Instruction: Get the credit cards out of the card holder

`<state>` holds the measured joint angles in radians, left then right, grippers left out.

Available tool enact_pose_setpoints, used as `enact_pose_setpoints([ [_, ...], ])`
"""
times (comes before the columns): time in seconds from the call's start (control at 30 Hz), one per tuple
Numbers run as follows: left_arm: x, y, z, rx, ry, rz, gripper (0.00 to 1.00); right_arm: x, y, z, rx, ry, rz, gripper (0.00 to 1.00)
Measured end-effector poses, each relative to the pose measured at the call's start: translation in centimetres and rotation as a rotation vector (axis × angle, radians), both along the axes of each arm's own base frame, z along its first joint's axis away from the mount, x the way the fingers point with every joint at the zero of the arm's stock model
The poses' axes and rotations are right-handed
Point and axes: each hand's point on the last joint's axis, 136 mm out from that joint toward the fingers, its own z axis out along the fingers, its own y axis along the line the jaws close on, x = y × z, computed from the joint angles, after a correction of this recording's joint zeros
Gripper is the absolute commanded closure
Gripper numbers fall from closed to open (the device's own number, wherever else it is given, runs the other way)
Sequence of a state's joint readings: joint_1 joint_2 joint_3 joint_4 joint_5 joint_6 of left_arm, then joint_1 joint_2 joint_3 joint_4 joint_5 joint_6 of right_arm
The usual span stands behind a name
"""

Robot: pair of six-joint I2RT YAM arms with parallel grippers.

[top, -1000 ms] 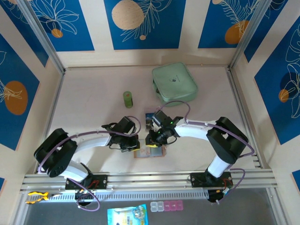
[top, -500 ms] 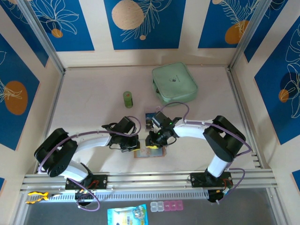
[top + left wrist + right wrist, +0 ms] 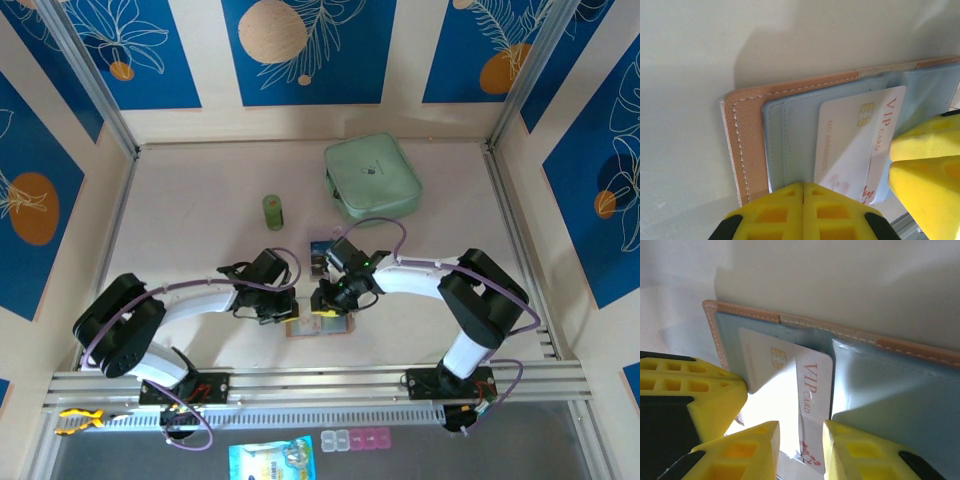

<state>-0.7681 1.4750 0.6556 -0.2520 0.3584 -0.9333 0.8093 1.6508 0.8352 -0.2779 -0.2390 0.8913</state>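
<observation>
left gripper (image 3: 803, 192) is shut tight, tips at the wallet (image 3: 742, 145) near its stitched edge, gripping nothing. right gripper (image 3: 799, 452) stands slightly parted, the end of the white vip card (image 3: 790, 375) in the gap, half out of its blue pocket. from above, the wallet sits small between both arms; beyond, bare table (image 3: 200, 180), a green can (image 3: 273, 211), a mint case (image 3: 372, 178)
</observation>
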Motion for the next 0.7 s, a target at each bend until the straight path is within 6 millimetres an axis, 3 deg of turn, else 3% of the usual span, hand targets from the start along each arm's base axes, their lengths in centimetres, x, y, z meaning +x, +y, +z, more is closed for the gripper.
enact_pose_setpoints([
  [0.27,0.0,0.0,0.0,0.0,0.0,0.0,1.0,-0.38,-0.44,-0.6,-0.011,0.008,-0.001,0.7],
  [0.7,-0.01,0.01,-0.01,0.001,0.001,0.0,1.0,-0.24,0.48,-0.27,0.057,0.009,-0.009,0.79],
])
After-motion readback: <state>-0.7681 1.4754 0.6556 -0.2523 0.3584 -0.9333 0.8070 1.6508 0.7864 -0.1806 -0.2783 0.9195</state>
